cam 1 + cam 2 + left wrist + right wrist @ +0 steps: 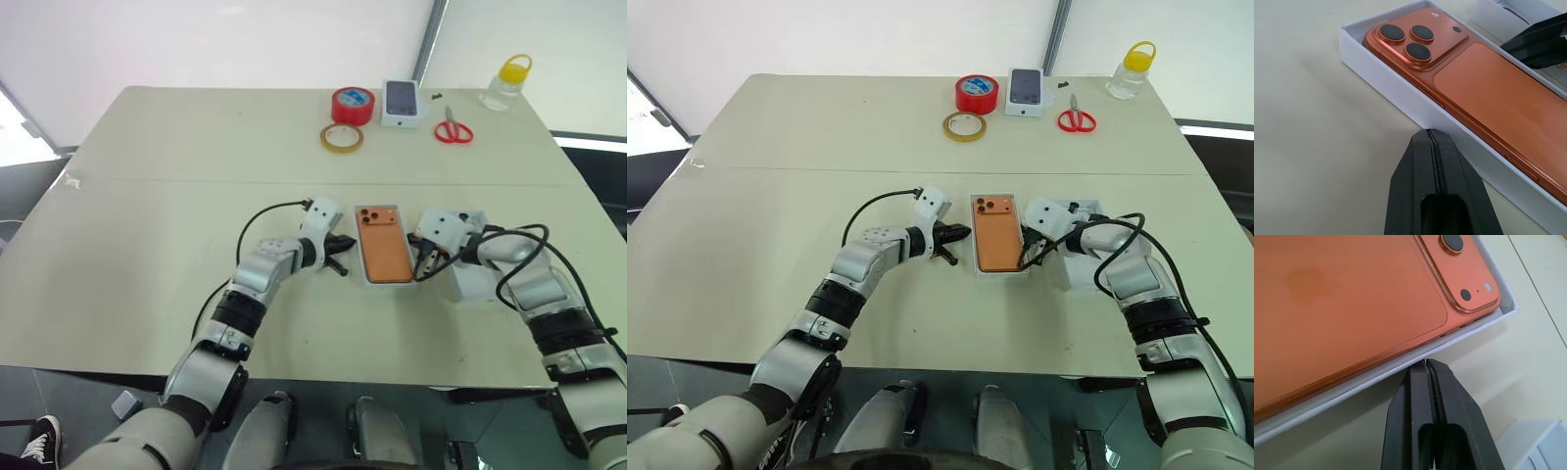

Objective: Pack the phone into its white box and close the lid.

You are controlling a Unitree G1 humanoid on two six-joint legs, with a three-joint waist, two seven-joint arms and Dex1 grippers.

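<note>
Left hand (340, 257) closed beside white box (364, 276); phone (382, 245) lengthwise, cameras far end

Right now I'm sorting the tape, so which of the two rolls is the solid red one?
The red tape roll, standing farther back beside the small white box; the yellowish ring in front of it is thin and see-through.

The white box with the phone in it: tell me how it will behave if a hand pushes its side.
The box will probably slide flat rather than tip: it is shallow and lies on the smooth table. The phone nearly fills it, so it should shift little inside. Its thin wall may flex under a narrow shut hand.
</note>
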